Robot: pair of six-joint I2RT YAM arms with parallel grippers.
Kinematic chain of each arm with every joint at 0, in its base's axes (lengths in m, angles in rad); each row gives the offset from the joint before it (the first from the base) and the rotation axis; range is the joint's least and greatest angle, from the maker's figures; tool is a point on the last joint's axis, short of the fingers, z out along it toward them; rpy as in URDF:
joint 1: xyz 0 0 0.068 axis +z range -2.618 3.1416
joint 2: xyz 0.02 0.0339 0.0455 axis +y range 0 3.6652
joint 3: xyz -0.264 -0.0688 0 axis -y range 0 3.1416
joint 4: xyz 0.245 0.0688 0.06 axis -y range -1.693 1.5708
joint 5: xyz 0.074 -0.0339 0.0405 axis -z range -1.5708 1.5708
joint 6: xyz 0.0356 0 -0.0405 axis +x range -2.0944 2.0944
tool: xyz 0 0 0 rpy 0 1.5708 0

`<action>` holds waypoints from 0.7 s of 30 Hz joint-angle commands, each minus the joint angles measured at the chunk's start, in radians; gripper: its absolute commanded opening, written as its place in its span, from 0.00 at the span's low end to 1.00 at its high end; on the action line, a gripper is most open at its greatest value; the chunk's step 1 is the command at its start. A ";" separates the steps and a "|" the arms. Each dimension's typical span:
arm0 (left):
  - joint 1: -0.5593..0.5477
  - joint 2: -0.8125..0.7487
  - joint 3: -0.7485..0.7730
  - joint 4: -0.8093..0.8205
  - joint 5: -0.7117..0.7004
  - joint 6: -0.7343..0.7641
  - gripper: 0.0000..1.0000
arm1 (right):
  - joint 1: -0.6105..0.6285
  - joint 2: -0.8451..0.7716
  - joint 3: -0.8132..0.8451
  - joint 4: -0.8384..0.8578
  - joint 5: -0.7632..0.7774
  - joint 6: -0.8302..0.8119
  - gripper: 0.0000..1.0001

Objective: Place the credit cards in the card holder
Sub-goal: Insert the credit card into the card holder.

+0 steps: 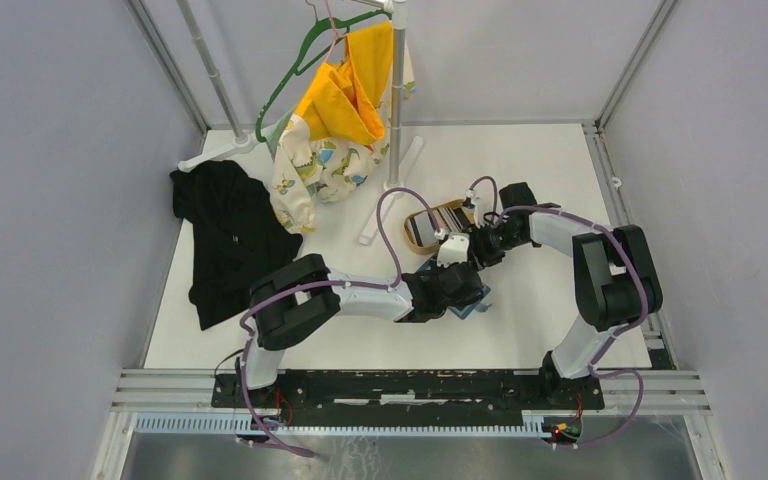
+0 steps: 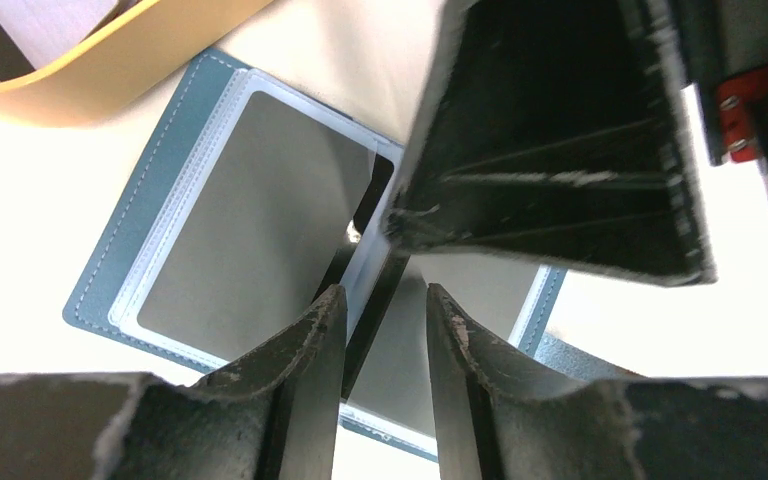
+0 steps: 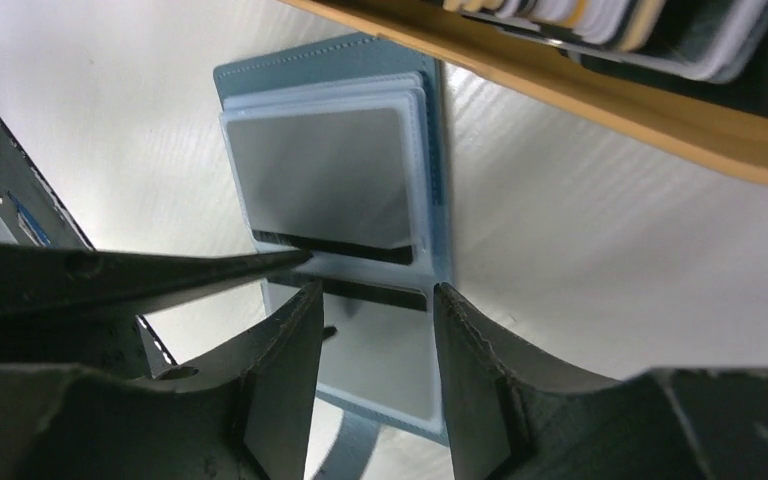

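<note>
Spreading across the top view, the white counter [image 1: 360, 340] carries a clothes rack [image 1: 397, 100] hung with a yellow garment [image 1: 345, 95] and a patterned garment [image 1: 310, 175]. A black garment [image 1: 225, 235] lies crumpled at its left side. Both arms reach inward and meet right of centre.

At that meeting point sits the oval wooden tray [image 3: 610, 110], which holds a packed row of credit cards [image 3: 660, 35] in black, grey and white. The card holder [image 2: 220, 250] lies opened flat on the counter just beside the tray's rim, teal border showing around pale sleeves. Grey cards [image 3: 325, 175] with dark stripes show through the clear sleeves on both sides of the fold.

The left end effector [image 2: 385, 295] hangs over the fold with its fingers narrowly parted, and only the holder below is visible in the gap. The right end effector [image 3: 372, 290] is also parted and grips nothing. It is poised above the fold from the opposite side, one finger tip close to the sleeve edge; whether it touches cannot be told.
</note>
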 commanded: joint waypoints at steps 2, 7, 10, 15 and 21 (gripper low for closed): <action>-0.006 -0.097 -0.049 0.093 0.014 0.038 0.43 | -0.032 -0.060 0.006 -0.065 -0.012 -0.087 0.51; -0.029 -0.182 -0.112 0.198 0.102 0.130 0.43 | -0.054 -0.104 0.011 -0.092 -0.053 -0.154 0.52; -0.032 -0.250 -0.166 0.217 0.102 0.159 0.42 | -0.075 -0.164 0.011 -0.094 -0.066 -0.199 0.52; -0.003 -0.339 -0.246 0.165 0.024 0.176 0.48 | -0.095 -0.352 -0.001 -0.064 -0.130 -0.341 0.51; 0.169 -0.351 -0.304 0.175 0.274 0.135 0.55 | -0.093 -0.710 -0.167 0.061 -0.343 -0.691 0.70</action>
